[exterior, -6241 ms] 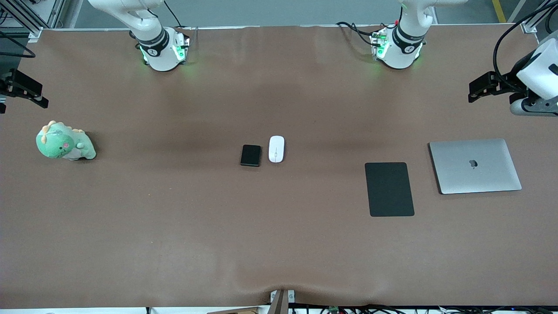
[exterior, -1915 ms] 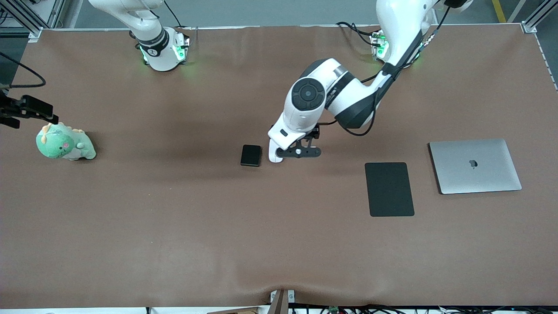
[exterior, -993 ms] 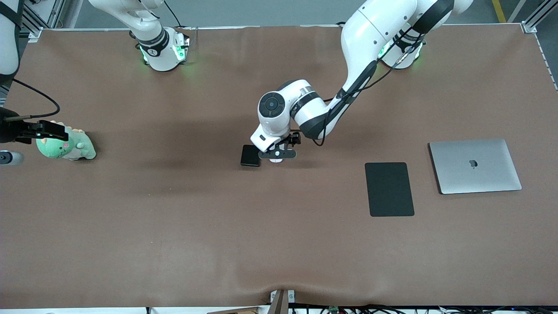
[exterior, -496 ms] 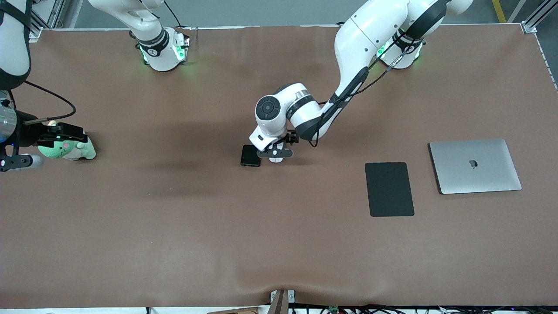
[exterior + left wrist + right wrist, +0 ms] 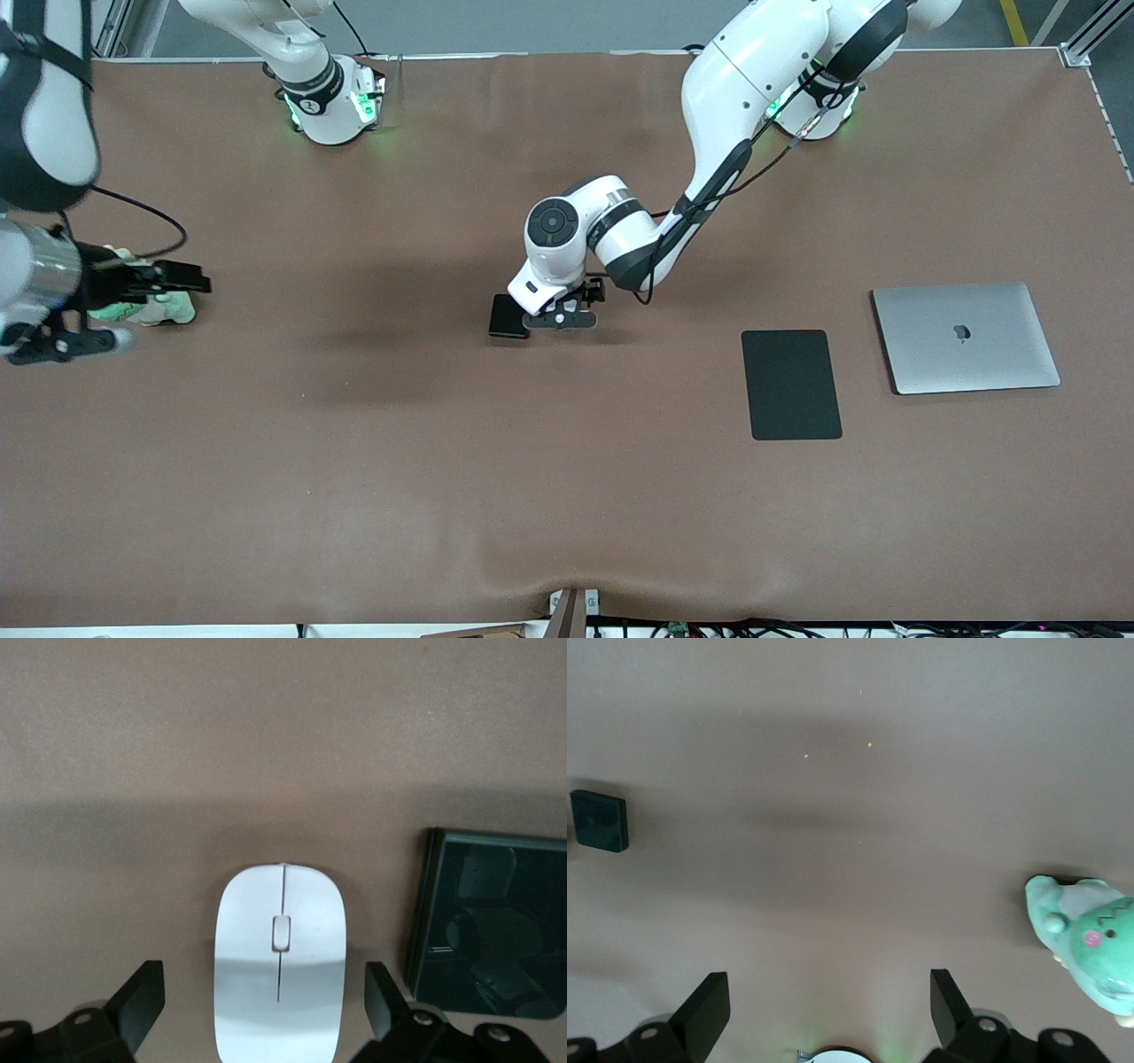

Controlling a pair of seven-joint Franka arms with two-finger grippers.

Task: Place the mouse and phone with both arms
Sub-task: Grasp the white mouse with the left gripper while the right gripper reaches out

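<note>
In the front view the left hand (image 5: 560,319) hides the mouse (image 5: 280,961) — fingers spread, straddling it on the worktop (image 5: 567,496), phone (image 5: 507,316) just beside. Right hand (image 5: 182,279) (fingers apart) hangs over a half-covered plush dinosaur (image 5: 146,308).

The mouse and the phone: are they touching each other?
Apart. In the left wrist view a strip of bare brown table shows between the mouse and the phone, which lie side by side.

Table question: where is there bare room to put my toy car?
The table is bare from the mouse pad to the dinosaur plush, nearer the camera. It is crowded where the open left gripper straddles the mouse beside the phone.
</note>
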